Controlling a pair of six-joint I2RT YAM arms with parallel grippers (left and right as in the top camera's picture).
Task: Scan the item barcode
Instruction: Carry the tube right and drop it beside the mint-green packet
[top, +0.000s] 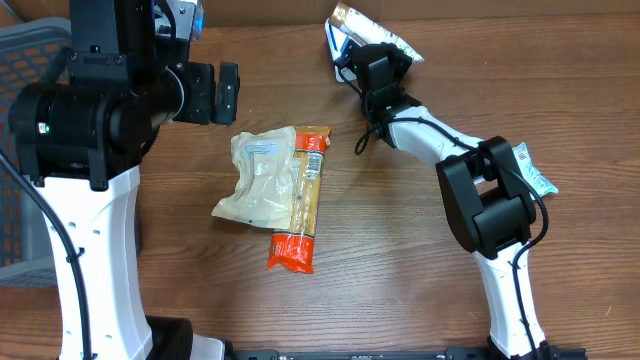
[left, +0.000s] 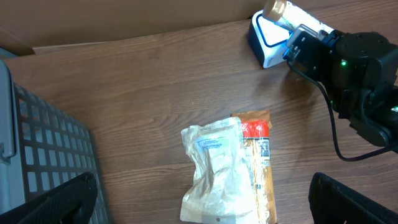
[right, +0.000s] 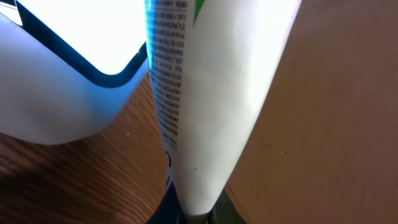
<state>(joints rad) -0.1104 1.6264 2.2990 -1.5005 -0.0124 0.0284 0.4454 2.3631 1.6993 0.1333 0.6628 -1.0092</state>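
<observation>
Mock shop checkout on a wooden table (top: 400, 280), barcode scanner (left: 264, 53), grey mesh basket (left: 50, 149), packaged groceries (top: 262, 180)

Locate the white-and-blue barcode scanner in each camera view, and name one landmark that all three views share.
Overhead: the barcode scanner sits at the top edge, right of centre.
Left wrist: it is at the top right, on the wooden table.
Right wrist: it fills the upper left, close up, its window glowing.
Shared landmark: the packet, right beside it in every view.
</observation>
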